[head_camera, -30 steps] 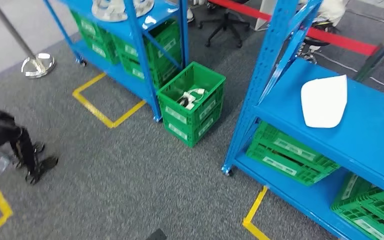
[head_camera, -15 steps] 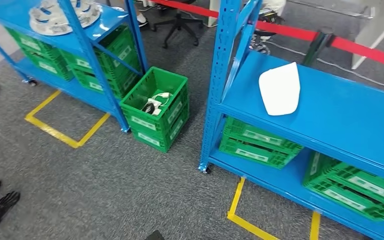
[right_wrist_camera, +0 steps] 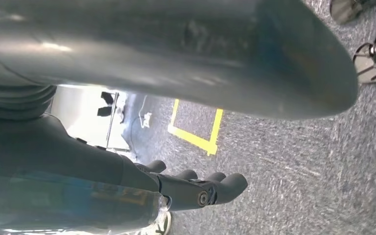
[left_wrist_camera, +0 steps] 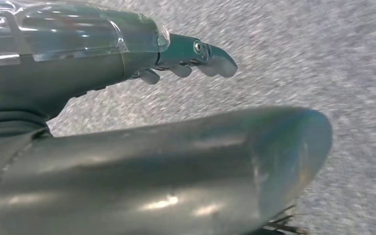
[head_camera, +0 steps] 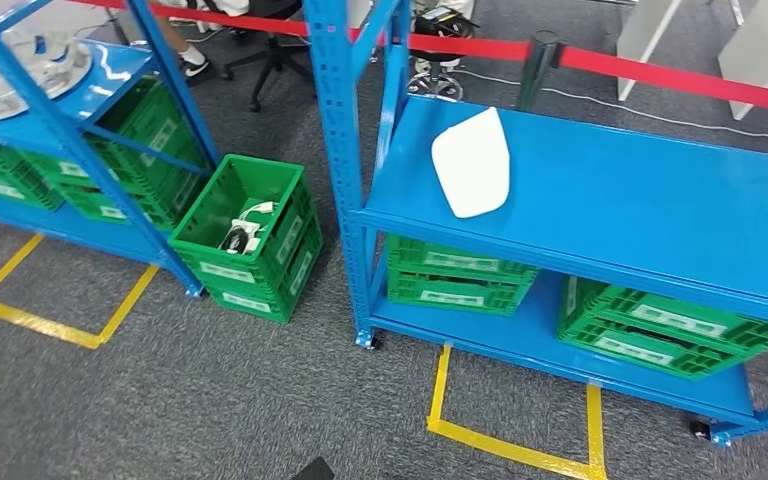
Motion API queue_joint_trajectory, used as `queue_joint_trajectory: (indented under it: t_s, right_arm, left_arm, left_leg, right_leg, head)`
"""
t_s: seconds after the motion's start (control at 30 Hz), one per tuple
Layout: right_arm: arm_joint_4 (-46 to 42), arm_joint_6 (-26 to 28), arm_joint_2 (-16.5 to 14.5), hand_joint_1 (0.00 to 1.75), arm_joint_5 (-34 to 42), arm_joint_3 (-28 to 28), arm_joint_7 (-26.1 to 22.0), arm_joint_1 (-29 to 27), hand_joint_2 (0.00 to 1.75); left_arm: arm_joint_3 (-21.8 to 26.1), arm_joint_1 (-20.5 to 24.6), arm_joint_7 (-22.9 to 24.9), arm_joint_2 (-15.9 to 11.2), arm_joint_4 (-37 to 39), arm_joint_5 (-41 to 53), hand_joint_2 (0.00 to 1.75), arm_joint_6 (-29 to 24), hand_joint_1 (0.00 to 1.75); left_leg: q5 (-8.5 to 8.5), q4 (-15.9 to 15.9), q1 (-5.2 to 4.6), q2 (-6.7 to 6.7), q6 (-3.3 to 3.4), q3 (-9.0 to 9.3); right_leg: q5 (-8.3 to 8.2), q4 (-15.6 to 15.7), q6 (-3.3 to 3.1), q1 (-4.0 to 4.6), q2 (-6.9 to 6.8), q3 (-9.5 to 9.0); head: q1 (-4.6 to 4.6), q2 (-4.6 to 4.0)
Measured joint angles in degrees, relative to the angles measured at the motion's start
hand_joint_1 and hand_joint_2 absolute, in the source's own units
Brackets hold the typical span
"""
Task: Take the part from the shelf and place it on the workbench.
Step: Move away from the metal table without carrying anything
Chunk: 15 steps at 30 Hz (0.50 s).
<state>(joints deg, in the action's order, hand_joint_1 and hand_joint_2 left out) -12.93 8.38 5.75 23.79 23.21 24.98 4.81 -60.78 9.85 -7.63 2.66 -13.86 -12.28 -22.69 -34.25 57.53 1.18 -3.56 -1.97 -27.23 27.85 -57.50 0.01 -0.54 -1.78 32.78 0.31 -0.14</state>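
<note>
The view has swung to centre the white part (head_camera: 471,160) on the blue shelf (head_camera: 640,195); approach continues, both robot hands (left_wrist_camera: 186,56) (right_wrist_camera: 196,188) released, holding nothing.

Workshop, blue shelving (head_camera: 600,190), green crates (head_camera: 250,245), floor tape (head_camera: 505,445)

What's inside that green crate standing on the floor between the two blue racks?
The green crate holds a small tangle of white and dark pieces, perhaps cable or parts, lying at the bottom. What they are is too small to tell, and the near wall hides part of the floor of it.

Grey carpet (head_camera: 210,390), yellow floor tape (head_camera: 520,440)
</note>
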Motion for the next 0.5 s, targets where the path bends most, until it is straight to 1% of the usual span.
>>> queue_joint_trajectory:
  t_s: [0.03, 0.07, 0.1, 0.13, 0.17, 0.2, 0.23, 0.27, 0.3, 0.33, 0.37, 0.4, 0.5]
  right_arm:
    - [0.03, 0.04, 0.01, 0.00, 0.01, -0.01, -0.03, 0.08, 0.00]
    - [0.08, 0.08, 0.01, 0.00, 0.02, -0.01, -0.05, 0.13, 0.00]
    - [0.11, 0.11, 0.00, 0.00, 0.07, -0.01, -0.06, 0.21, 0.00]
    - [0.14, 0.12, -0.01, 0.00, 0.10, 0.00, -0.07, 0.27, 0.00]
    - [0.15, 0.12, -0.01, 0.00, 0.11, 0.01, -0.10, 0.30, 0.00]
    - [0.16, 0.12, -0.03, 0.00, 0.00, 0.02, -0.19, 0.30, 0.00]
    - [0.18, 0.13, -0.04, 0.00, -0.23, 0.06, -0.31, 0.23, 0.00]
    - [0.19, 0.16, -0.09, 0.00, -0.61, 0.12, -0.46, 0.15, 0.00]
    - [0.20, 0.27, -0.15, 0.00, -1.05, 0.21, -0.74, 0.08, 0.00]
    - [0.21, 0.45, -0.20, 0.00, -1.47, 0.34, -1.17, 0.04, 0.00]
    - [0.22, 0.68, -0.23, 0.00, -1.85, 0.53, -1.76, 0.03, 0.00]
    - [0.23, 0.91, -0.25, 0.00, -2.10, 0.72, -2.45, 0.04, 0.00]
    - [0.23, 1.45, -0.48, 0.00, -2.53, 1.25, -3.93, 0.07, 0.00]
  left_arm:
    - [0.00, 0.06, -0.06, 0.01, -0.01, 0.02, 0.00, -0.02, 0.00]
    - [0.00, 0.07, -0.11, 0.01, -0.01, 0.03, 0.00, -0.03, 0.00]
    - [-0.01, -0.01, -0.13, -0.01, 0.00, 0.04, 0.00, -0.04, 0.00]
    - [-0.05, -0.11, -0.13, -0.04, 0.01, 0.04, 0.00, -0.04, 0.00]
    - [-0.15, -0.21, -0.13, -0.08, 0.02, 0.04, 0.00, -0.04, 0.00]
    - [-0.27, -0.26, -0.10, -0.12, 0.03, 0.03, 0.00, -0.04, 0.00]
    - [-0.39, -0.28, -0.05, -0.15, 0.03, 0.01, 0.00, -0.04, 0.00]
    - [-0.48, -0.27, 0.07, -0.16, 0.03, -0.04, 0.00, -0.06, 0.00]
    - [-0.52, -0.25, 0.25, -0.17, 0.03, -0.16, 0.00, -0.13, 0.00]
    - [-0.52, -0.21, 0.55, -0.16, 0.03, -0.38, 0.00, -0.23, 0.00]
    - [-0.52, -0.24, 0.93, -0.16, 0.03, -0.67, 0.00, -0.39, 0.00]
    - [-0.52, -0.31, 1.35, -0.18, 0.04, -1.00, 0.00, -0.57, 0.00]
    - [-0.52, -0.58, 2.36, -0.20, 0.08, -1.78, 0.00, -1.13, 0.00]
  left_leg:
    - [-1.43, 2.42, 0.11, 2.06, -0.09, -1.25]
    - [-3.08, 5.92, 0.14, 4.01, -0.08, -3.21]
    - [-4.42, 9.68, 0.05, 4.40, 0.02, -5.50]
    - [-4.92, 12.54, -0.07, 4.39, 0.15, -7.51]
    - [-4.25, 13.72, -0.19, 4.29, 0.33, -8.79]
    - [-2.48, 12.93, -0.28, 4.19, 0.58, -9.13]
    - [0.09, 10.45, -0.33, 4.18, 0.90, -8.59]
    - [2.34, 7.57, -0.36, 4.47, 1.28, -7.65]
    - [3.91, 4.82, -0.41, 4.80, 1.55, -6.68]
    - [4.57, 2.89, -0.47, 5.11, 1.73, -5.96]
    - [4.49, 1.91, -0.52, 5.36, 1.76, -5.61]
    - [4.37, 1.35, -0.59, 5.33, 1.68, -5.45]
    - [4.24, 1.10, -0.73, 5.29, 1.60, -5.33]
  right_leg:
    - [0.00, 0.12, -0.28, -0.05, 0.52, -0.13]
    - [0.04, 0.18, -0.52, -0.03, 1.18, -0.21]
    - [0.12, 0.15, -0.71, 0.08, 1.91, -0.22]
    - [0.22, 0.11, -0.88, 0.20, 2.71, -0.26]
    - [0.34, 0.04, -1.01, 0.30, 3.45, -0.36]
    - [0.50, -0.04, -1.12, 0.40, 4.13, -0.52]
    - [0.70, -0.11, -1.15, 0.49, 4.72, -0.78]
    - [0.93, -0.17, -1.08, 0.55, 5.14, -1.00]
    - [1.18, -0.31, -0.89, 0.62, 5.59, -1.14]
    - [1.33, -0.42, -0.59, 0.63, 5.89, -1.12]
    - [1.50, -0.58, -0.41, 0.63, 6.04, -1.01]
    - [1.58, -0.69, -0.38, 0.62, 6.14, -0.93]
    - [1.66, -0.48, -0.66, 0.46, 6.05, -1.08]
  head:
    - [-0.09, 0.01]
    - [-0.22, 0.01]
    - [-0.28, 0.01]
    - [-0.34, 0.01]
    - [-0.40, 0.01]
    - [-0.43, 0.01]
    - [-0.47, 0.01]
    - [-0.49, 0.01]
    - [-0.52, 0.01]
    - [-0.53, 0.01]
    - [-0.50, 0.00]
    - [-0.47, 0.01]
    - [-0.35, 0.01]
